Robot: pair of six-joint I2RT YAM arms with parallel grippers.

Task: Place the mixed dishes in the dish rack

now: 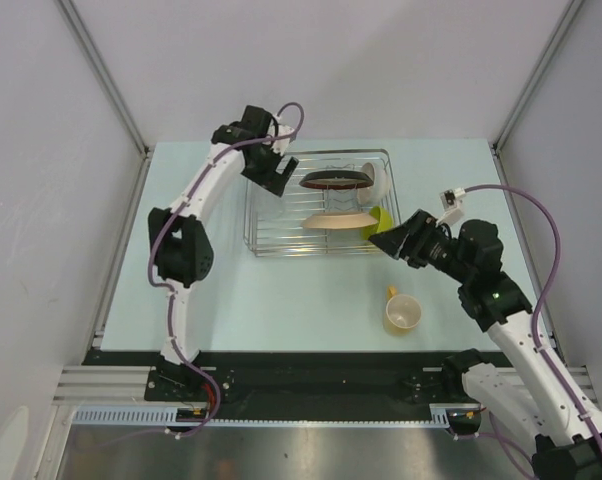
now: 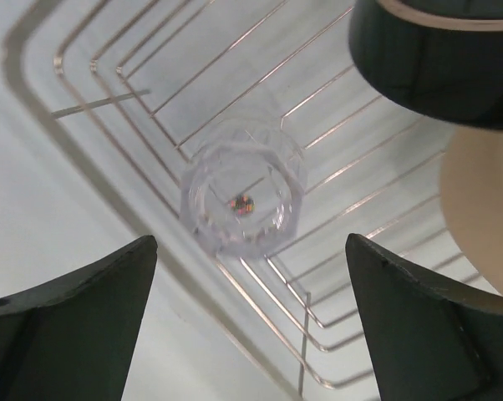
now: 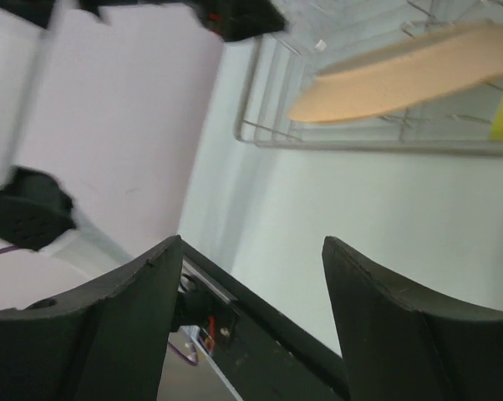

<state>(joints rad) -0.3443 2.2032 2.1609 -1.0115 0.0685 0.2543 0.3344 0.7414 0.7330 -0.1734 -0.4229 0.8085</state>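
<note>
**Cup left on the table; glass stands in the rack**

The cup (image 1: 403, 313) sits upright on the table (image 1: 281, 300), near the right arm and well apart from the rack (image 1: 271, 245). Its mouth faces up and its small handle points away from the arm bases. It looks light and rigid. Whether it is plastic or ceramic I cannot tell, so a smooth, slippery wall should be assumed. The handle seems too small for a sure grip. Pinching the rim, one finger inside and one outside on the side away from the handle, is probably the safer hold.

The right gripper (image 1: 386, 243) hovers between cup and rack, jaws well apart and holding nothing.

In the left wrist view the glass (image 2: 243, 198) stands on the rack's wires near a corner. The left gripper (image 1: 271, 170) hangs over it with its fingers (image 2: 76, 326) spread wide on either side, touching nothing. The glass is clear, hard, slick and breakable.

Two plates stand on edge in the rack, the red-rimmed plate (image 1: 333, 180) behind the beige plate (image 1: 336, 220). Both would likely chip if knocked. A bowl (image 1: 369, 176) seems to sit beside them.
</note>
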